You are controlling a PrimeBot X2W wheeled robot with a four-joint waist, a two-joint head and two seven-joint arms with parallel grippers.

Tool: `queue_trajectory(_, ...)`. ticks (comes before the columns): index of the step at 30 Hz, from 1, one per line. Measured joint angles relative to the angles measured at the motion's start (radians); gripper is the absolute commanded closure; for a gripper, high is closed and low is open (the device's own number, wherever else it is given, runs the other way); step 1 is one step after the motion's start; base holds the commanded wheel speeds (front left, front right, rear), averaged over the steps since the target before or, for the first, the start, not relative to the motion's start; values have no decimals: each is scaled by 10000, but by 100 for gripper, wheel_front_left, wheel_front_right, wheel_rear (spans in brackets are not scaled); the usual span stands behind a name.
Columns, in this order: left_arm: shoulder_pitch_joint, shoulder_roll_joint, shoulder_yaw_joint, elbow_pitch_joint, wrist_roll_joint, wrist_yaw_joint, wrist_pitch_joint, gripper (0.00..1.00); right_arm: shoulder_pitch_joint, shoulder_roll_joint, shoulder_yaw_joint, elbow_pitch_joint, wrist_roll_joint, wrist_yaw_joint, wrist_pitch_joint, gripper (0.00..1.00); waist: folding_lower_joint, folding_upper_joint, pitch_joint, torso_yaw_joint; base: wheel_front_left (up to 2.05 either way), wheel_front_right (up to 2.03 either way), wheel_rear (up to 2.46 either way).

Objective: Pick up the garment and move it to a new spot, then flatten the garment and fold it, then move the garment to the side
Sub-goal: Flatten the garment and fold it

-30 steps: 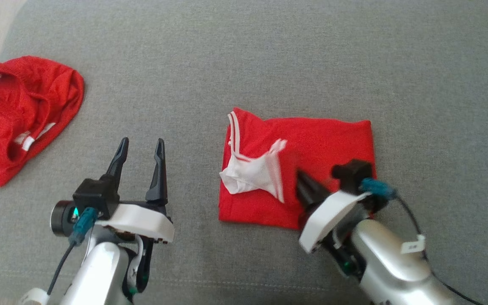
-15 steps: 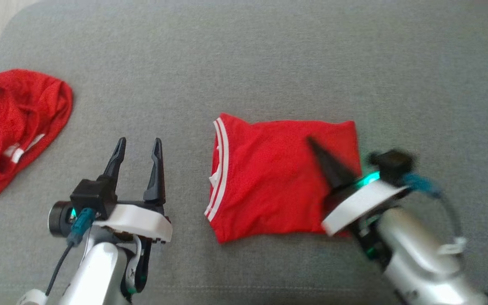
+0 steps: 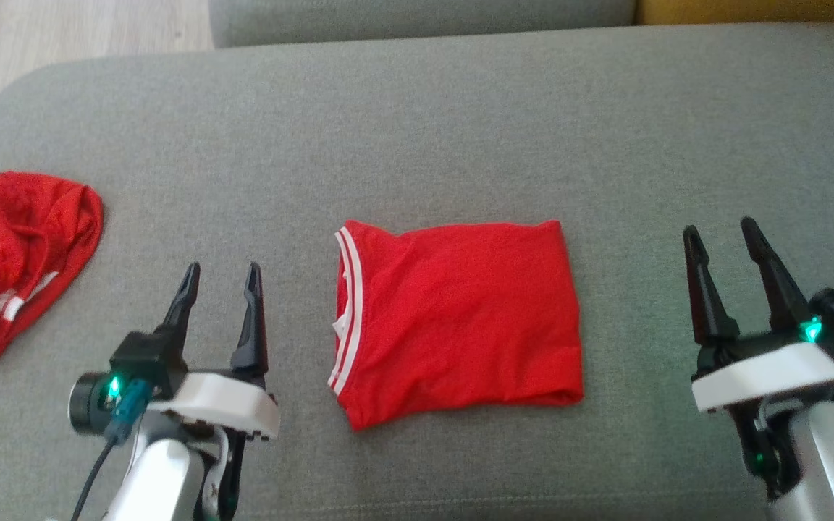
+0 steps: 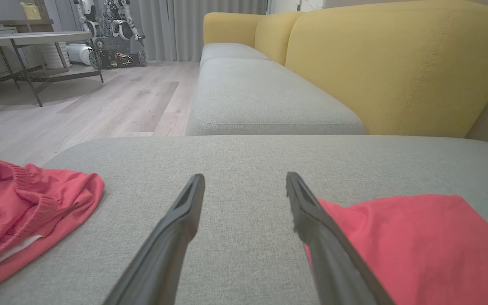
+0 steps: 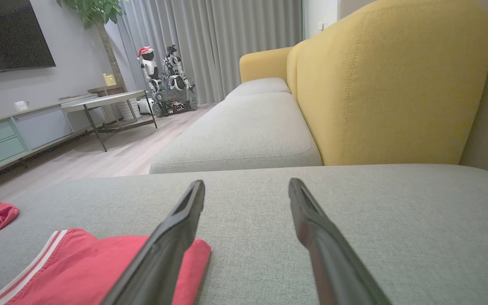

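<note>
- Both claws are free: left claw and right claw have their fingers spread with nothing between them, and both hover low over the grey fabric sofa seat.
- Where's the garment?
- The red jersey garment with white striped trim lies flat on the seat between the two claws. It's folded into a tidy rectangle with the trim edge toward the left claw, and it touches neither claw.
- So pick, flatten and fold read as done?
- That's my read. The step in hand is the last one: move it to the side.
- What does that call for?
- One claw comes down on an edge and pinches all layers together (a top-layer-only pinch would likely peel the fold open). Then a short lift or a low carry sideways, and set it down flat.
- Which side?
- The task doesn't say. A crumpled red garment with white patches sits at the seat's left end, well apart from the folded one, so a pile there seems plausible (that's a guess).
- Which claw, then?
- If it goes left, the left claw on the trim edge is the nearer grab.
- Risk?
- It's thin cloth on soft upholstery. Fingers could dig into the cushion, or snag only the bottom layer and wrinkle the stack.
</note>
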Motion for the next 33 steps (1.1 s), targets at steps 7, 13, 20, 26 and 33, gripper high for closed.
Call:
queue_trajectory(7, 516, 169, -10, -92, 0, 77, 15, 0, 1251, 447, -640, -1267, -412, 0, 773, 0, 0, 0, -436, -123, 0, 0, 0)
queue_trajectory(13, 1040, 265, -46, -178, -15, 174, 205, 0, 2082, 780, -869, -1889, -566, 0, 1135, 0, 0, 0, -913, -168, 0, 0, 0)
queue_trajectory(20, 1579, 385, -173, -382, -167, 255, 368, 0, 2699, 882, -920, -2282, -648, 0, 1421, 0, 0, 0, -1411, -177, 0, 0, 0)
queue_trajectory(26, 1674, 479, -173, -456, -174, 349, 451, 0, 2881, 989, -961, -2380, -650, 0, 1565, 0, 0, 0, -1555, -131, 0, 0, 0)
queue_trajectory(33, 1695, 535, -171, -497, -176, 426, 470, 0, 2881, 1106, -978, -2391, -679, 0, 1607, 0, 0, 0, -1616, -77, 0, 0, 0)
